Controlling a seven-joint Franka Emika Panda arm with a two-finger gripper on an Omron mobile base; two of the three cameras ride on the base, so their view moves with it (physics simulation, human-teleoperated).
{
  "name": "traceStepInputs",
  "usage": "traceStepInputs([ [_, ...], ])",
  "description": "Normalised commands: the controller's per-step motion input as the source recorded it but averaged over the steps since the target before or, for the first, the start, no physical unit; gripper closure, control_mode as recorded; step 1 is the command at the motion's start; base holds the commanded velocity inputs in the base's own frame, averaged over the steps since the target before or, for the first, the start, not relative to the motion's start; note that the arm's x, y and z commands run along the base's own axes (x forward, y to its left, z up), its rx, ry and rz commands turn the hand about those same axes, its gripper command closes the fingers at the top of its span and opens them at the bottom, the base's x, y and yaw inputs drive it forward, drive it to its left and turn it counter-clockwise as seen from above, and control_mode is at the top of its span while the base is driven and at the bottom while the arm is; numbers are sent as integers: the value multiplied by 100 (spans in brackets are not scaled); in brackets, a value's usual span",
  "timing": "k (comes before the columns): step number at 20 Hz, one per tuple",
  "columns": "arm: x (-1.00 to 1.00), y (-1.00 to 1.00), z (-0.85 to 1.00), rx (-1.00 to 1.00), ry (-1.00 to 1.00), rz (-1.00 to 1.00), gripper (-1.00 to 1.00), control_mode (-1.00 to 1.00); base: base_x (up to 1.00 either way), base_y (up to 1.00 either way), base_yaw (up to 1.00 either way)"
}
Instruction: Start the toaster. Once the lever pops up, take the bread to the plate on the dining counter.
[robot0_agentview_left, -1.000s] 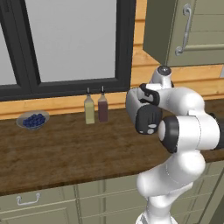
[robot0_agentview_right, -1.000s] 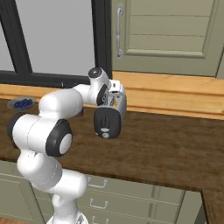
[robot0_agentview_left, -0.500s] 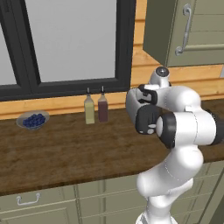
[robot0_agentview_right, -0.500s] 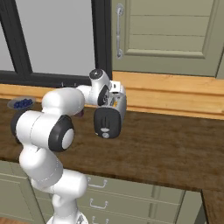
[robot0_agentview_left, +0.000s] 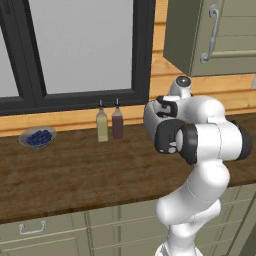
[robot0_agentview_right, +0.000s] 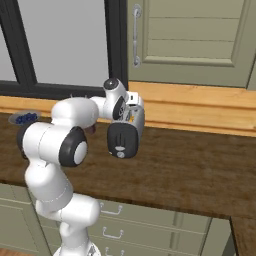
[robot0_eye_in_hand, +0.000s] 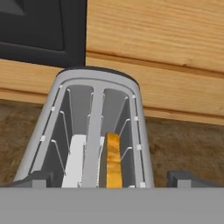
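Note:
In the hand view I look down on the toaster (robot0_eye_in_hand: 98, 94), a silver box with two slots, standing on a wooden counter against the wall. The bread (robot0_eye_in_hand: 112, 159), an orange-tan slice, stands on edge in the right slot. A pale strip lies in the left slot. My gripper (robot0_eye_in_hand: 111, 179) hangs just above the toaster's near end, open. One dark fingertip (robot0_eye_in_hand: 37, 178) is over the left wall's rim and the other outside the right wall. Nothing is held. The plate and the dining counter are out of view.
A grey bowl of blueberries (robot0_agentview_left: 36, 137) sits far left on the wooden counter (robot0_agentview_left: 75, 175), with two bottles (robot0_agentview_left: 110, 125) by the window sill. An upper cabinet (robot0_agentview_left: 210, 35) hangs above right. My bent arm (robot0_agentview_right: 75, 130) stretches over the counter's middle.
The arm's elbow has shifted slightly. The hand stays by the wall over the toaster with its jaws still wide apart.

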Motion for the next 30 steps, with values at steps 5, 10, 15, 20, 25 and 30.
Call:
traceStepInputs([
  [5,8,0,-8,0,0,0,-100,-100,0,0,0],
  [10,1,-3,-7,0,0,0,-100,-100,0,0,0],
  [15,0,-9,-3,0,0,0,-100,-100,0,0,0],
  [20,0,-2,-1,0,0,0,-100,-100,0,0,0],
  [25,0,0,0,0,0,0,-100,-100,0,0,0],
  [30,0,0,0,0,0,0,-100,-100,0,0,0],
])
